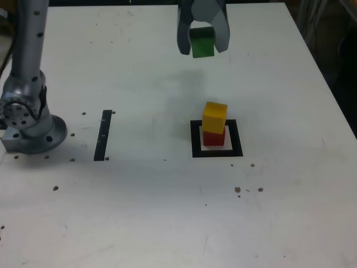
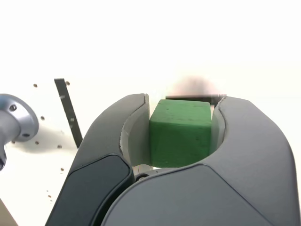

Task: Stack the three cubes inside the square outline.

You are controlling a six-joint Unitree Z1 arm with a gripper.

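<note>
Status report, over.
Gripper shut on green cube, raised above table. Yellow cube sits on red cube inside square outline. Nothing in the way.

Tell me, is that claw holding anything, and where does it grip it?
Yes: the gripper holds the green cube, its two jaws pressed against opposite side faces, up in the air.

No readable text, label, brand or number can be made out anywhere in either view, not on the cubes, the table or the arm, and no signs are seen at all either
</note>
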